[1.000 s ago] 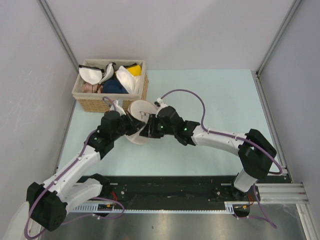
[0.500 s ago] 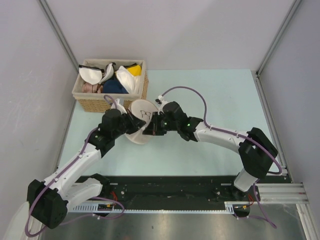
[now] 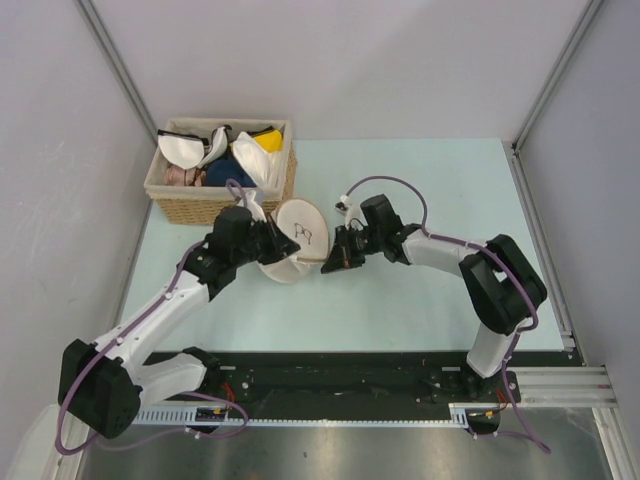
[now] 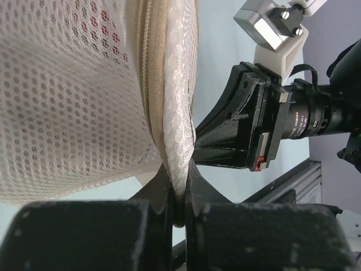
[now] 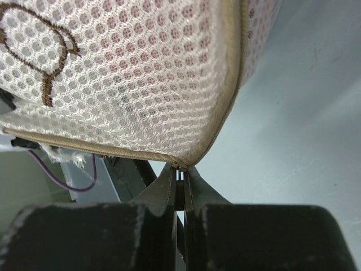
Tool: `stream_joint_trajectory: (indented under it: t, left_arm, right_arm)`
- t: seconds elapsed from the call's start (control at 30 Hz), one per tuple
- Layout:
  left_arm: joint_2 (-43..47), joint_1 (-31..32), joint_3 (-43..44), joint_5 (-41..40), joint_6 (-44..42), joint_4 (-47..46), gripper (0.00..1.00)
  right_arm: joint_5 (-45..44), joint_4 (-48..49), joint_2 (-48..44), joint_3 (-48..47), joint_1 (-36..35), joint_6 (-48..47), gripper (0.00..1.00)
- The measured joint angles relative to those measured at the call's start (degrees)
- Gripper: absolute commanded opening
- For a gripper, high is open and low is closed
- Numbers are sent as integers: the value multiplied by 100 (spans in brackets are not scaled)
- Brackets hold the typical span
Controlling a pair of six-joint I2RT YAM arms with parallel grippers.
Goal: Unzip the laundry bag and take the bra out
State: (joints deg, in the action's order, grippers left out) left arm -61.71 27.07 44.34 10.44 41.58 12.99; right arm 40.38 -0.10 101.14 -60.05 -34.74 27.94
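Just off the wicker basket [image 3: 176, 208], our left gripper [image 4: 179, 189] pinches the laundry bag [image 3: 296, 238] by its rim, bra [image 4: 98, 25] inside, while our right gripper [image 5: 179, 179], farther from the basket, clamps what seems the zipper pull [image 5: 179, 170].

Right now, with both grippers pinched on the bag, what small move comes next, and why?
Probably open the left gripper and re-grip the bag while the right gripper holds it. The right is pinched at the zipper, which looks closed in the left wrist view, and the red bra shows through the mesh.
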Motion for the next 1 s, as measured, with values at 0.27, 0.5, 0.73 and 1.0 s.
stream_joint_trajectory:
  t: [0.27,0.5,0.73,1.0]
  left_arm:
    - [-234,13,476,103,-688,476,4]
    - [-632,13,608,669,-986,184,71]
    - [-946,31,872,636,-1014,188,96]
    - [-131,42,693,247,-726,544,98]
  right_arm:
    - [-199,-319,-706,289,7,-409,0]
    - [-866,-570,-1416,664,-125,-184,0]
    - [-1578,-498,-1438,822,-629,413,0]
    - [-1676,-258,-1318,872,-634,857,0]
